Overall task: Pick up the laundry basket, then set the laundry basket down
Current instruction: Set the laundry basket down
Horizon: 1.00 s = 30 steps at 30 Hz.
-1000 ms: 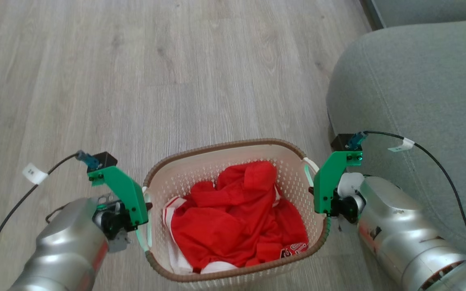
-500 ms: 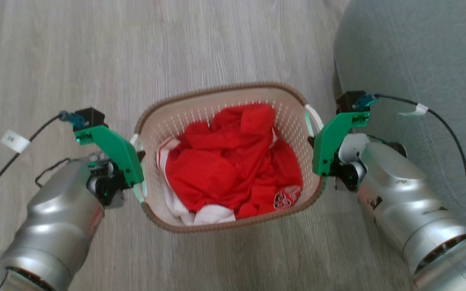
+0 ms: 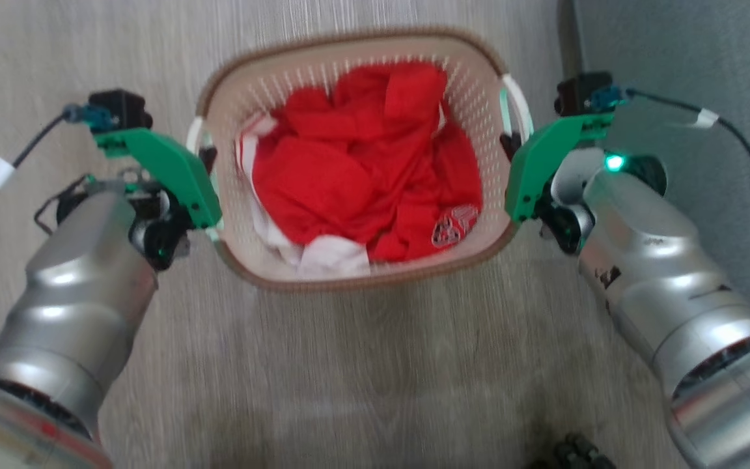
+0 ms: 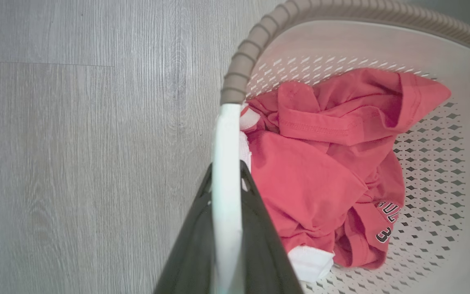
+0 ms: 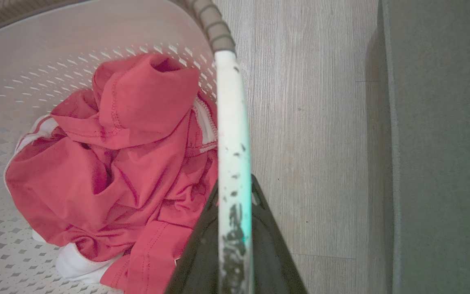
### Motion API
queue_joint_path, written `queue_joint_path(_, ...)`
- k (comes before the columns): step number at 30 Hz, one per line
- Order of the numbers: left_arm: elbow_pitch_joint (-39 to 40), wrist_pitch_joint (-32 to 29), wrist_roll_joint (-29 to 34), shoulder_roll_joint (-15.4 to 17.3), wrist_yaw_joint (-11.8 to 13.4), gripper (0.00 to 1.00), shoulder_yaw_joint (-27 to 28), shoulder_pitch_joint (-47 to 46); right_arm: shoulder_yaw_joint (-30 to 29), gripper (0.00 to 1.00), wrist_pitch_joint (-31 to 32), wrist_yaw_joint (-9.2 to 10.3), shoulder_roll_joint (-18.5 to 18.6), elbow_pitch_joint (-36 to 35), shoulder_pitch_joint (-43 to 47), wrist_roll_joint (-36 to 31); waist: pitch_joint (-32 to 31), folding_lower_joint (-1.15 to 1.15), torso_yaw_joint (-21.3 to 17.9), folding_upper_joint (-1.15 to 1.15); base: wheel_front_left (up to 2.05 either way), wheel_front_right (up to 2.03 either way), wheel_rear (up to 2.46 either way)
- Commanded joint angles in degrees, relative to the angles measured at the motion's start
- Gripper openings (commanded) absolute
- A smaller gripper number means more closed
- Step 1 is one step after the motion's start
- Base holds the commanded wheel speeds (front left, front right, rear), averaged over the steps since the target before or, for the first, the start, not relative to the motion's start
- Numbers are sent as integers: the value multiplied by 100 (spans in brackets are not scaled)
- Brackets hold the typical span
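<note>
Cream laundry basket (image 3: 479,98) (red clothing (image 3: 355,163) inside): left pincer (image 4: 227,175) and right pincer (image 5: 235,183) each clamp a white handle (image 5: 229,102).

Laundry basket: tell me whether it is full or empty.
Partly full: crumpled red-and-white clothing covers the laundry basket's floor, but the perforated walls above it are bare.

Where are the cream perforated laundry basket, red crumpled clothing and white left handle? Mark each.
Cream perforated laundry basket (image 3: 474,91), head view, inner wall.
Red crumpled clothing (image 3: 349,163), head view, pile's middle.
White left handle (image 4: 227,143), left wrist view, bar's upper part.
</note>
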State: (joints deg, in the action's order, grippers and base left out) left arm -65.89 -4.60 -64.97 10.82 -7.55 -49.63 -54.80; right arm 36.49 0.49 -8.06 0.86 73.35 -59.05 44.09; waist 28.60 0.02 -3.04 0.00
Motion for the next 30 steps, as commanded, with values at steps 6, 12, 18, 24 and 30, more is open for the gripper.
queue_joint_path(6, -48, 767, 110, 432, 7, 0, 68, -618, -45, 0, -574, 57, 231, 59, -271, -258, 1028, -2, -63, 0, 0, 0, 0)
queue_joint_path(12, -151, 1310, 183, 358, 7, 0, -6, -821, -116, 0, -1052, 57, 265, 59, -415, -473, 1524, -2, -38, 0, 0, 0, 0)
queue_joint_path(18, -218, 1610, 219, 316, 7, 0, -80, -930, -219, 0, -1341, 57, 300, 60, -461, -662, 1865, -2, -18, 0, 0, 0, 0)
queue_joint_path(24, -268, 1767, 240, 277, 7, 0, -172, -1035, -447, 0, -1501, 57, 320, 60, -476, -886, 2204, -2, 7, 0, 0, 0, 0)
queue_joint_path(30, -255, 1763, 150, 257, 7, 0, -258, -1039, -725, 0, -1533, 57, 297, 60, -430, -1065, 2409, -2, 9, 0, 0, 0, 0)
